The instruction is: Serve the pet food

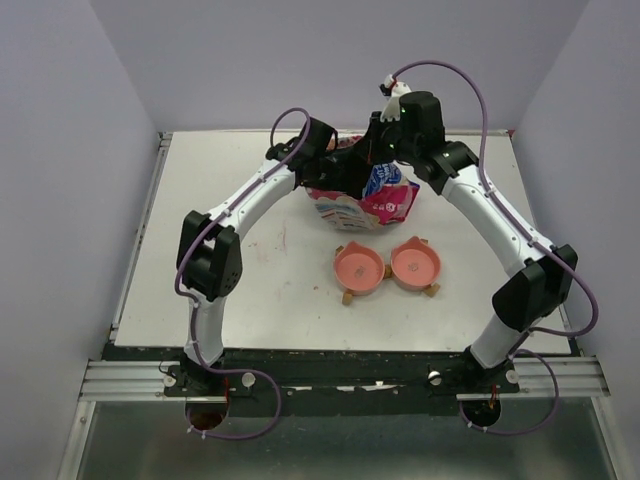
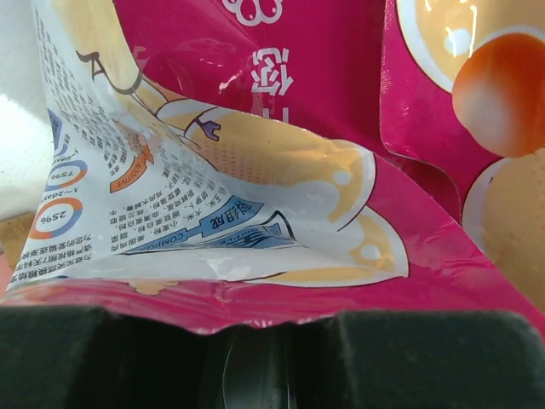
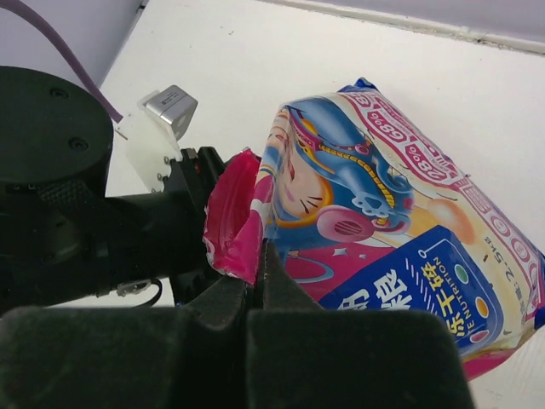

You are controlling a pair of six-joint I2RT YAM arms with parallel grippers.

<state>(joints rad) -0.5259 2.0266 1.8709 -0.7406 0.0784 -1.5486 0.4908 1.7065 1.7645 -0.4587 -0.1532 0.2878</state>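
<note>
Pinching glossy pink bag (image 3: 383, 247), right tool (image 3: 260, 268); left tool (image 2: 272, 336) reaching inside; kibble hidden

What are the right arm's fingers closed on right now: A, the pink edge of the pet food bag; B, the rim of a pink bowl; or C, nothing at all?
A: the right wrist view shows the right fingers pinched together on the pink edge of the pet food bag.

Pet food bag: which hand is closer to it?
Neither, it's a tie. The right hand pinches the bag by its pink top edge; the left hand reaches inside it.
</note>
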